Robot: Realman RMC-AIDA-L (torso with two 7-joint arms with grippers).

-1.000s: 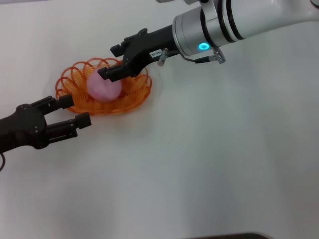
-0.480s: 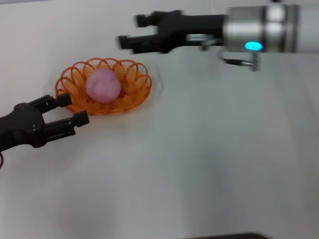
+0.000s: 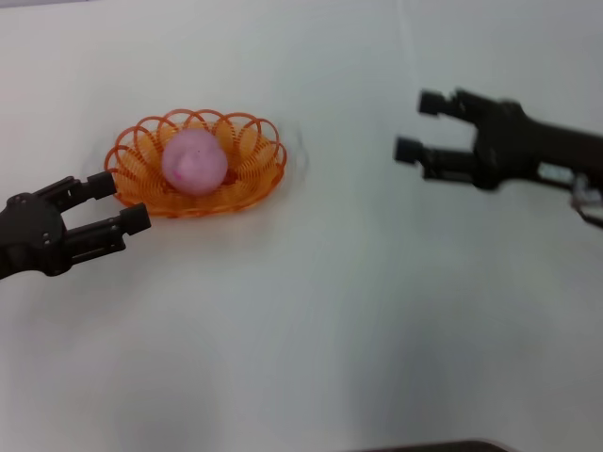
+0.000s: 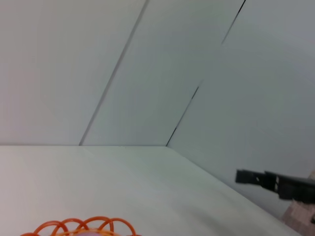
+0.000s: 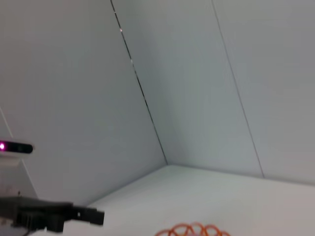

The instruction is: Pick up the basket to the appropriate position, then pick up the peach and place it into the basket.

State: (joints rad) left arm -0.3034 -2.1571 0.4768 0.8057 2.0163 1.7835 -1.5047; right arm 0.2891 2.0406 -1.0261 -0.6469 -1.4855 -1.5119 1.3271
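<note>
The orange wire basket point(image 3: 252, 168) sits on the white table at the left of the head view. The pale pink peach point(image 3: 194, 162) lies inside it. My left gripper point(image 3: 121, 201) is open and empty, just left of and in front of the basket's rim, not touching it. My right gripper point(image 3: 419, 126) is open and empty, well to the right of the basket, above the table. The basket's rim shows in the left wrist view point(image 4: 83, 227) and in the right wrist view point(image 5: 194, 230). The right gripper also shows far off in the left wrist view point(image 4: 246, 176), and the left gripper in the right wrist view point(image 5: 91, 215).
The white table point(image 3: 311, 330) spreads around the basket. Pale wall panels point(image 4: 147, 73) stand behind the table in both wrist views.
My right gripper let go of the peach in the basket, rose, and drew back far to the right. My left gripper moved slightly left, away from the basket.
</note>
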